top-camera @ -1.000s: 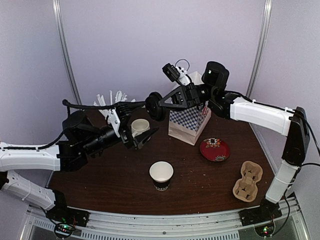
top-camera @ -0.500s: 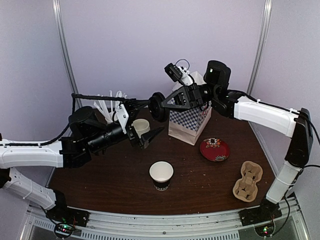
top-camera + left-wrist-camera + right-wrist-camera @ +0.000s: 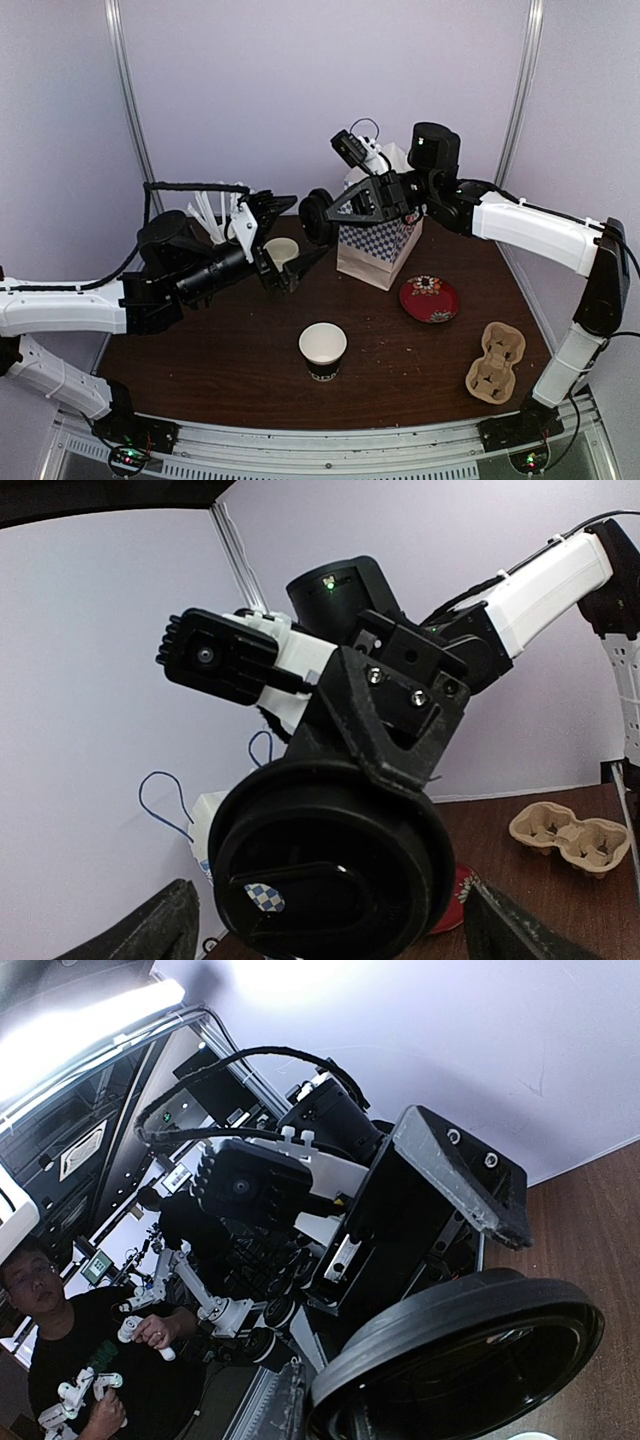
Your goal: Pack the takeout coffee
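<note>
Our left hand [image 3: 298, 232] had spread wide beside the lid [image 3: 316, 215], which our right hand [image 3: 332, 213] pinched aloft. The coffee cup [image 3: 322, 350] stood open on the worktop [image 3: 400, 340], so capping likely remained.

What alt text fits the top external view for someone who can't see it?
The right gripper holds a round black lid in the air beside a checkered paper bag, while the open left gripper faces it near a cream mug. An uncovered paper cup stands on the brown table below.
</note>
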You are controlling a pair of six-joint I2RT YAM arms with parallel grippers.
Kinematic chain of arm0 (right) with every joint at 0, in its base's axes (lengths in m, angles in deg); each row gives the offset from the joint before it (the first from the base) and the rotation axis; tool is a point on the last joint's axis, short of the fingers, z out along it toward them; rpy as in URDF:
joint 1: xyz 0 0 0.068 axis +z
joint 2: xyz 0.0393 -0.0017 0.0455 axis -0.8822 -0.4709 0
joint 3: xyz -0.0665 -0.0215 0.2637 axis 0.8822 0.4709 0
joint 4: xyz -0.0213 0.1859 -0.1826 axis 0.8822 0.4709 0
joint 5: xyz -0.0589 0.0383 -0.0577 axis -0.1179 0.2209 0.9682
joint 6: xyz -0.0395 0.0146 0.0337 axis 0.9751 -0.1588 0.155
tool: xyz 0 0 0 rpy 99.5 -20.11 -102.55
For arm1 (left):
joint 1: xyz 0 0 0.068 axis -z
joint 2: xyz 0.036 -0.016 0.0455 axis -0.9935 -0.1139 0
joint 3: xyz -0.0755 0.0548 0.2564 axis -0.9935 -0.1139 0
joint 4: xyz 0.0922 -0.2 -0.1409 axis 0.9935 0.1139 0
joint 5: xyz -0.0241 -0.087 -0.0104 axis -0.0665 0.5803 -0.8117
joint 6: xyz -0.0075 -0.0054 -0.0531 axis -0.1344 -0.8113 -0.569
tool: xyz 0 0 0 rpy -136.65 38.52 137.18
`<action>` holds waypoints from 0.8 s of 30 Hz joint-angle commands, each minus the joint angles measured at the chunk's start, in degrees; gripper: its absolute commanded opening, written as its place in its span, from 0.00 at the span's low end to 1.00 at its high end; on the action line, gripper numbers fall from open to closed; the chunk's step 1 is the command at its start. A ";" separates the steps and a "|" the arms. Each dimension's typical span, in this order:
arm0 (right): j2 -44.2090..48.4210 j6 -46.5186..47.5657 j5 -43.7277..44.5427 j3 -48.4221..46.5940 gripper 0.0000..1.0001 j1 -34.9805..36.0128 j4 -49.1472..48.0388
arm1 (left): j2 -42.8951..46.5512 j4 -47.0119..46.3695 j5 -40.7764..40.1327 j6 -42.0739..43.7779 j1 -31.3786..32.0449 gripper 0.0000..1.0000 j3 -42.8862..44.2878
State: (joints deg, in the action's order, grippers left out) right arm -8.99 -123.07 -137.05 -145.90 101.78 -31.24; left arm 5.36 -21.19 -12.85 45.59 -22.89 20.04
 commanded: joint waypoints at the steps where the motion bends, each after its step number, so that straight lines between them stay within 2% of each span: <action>1: 1.72 0.91 -0.91 0.63 0.14 0.17 0.05 | -0.68 -0.17 1.18 -1.42 -0.49 0.96 2.62; 7: 1.72 1.00 -1.51 0.79 0.14 0.64 0.03 | -1.95 0.41 2.24 -3.02 -1.60 0.95 3.50; 20: 1.14 1.38 -1.20 0.92 0.15 0.81 0.40 | -1.87 1.42 5.05 -3.02 -2.83 0.82 3.72; 21: 0.92 1.37 -1.15 0.86 0.16 0.81 0.42 | -1.82 1.55 5.02 -2.92 -2.78 0.82 3.70; 24: 0.54 1.40 -0.87 0.56 0.27 0.68 0.51 | -1.69 2.23 4.77 -2.71 -2.77 0.81 3.78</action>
State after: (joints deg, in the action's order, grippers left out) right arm -8.99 -122.56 -137.49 -145.55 102.18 -30.50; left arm 3.41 -18.70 -8.69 42.57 -25.29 21.92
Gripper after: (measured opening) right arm 0.211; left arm 0.813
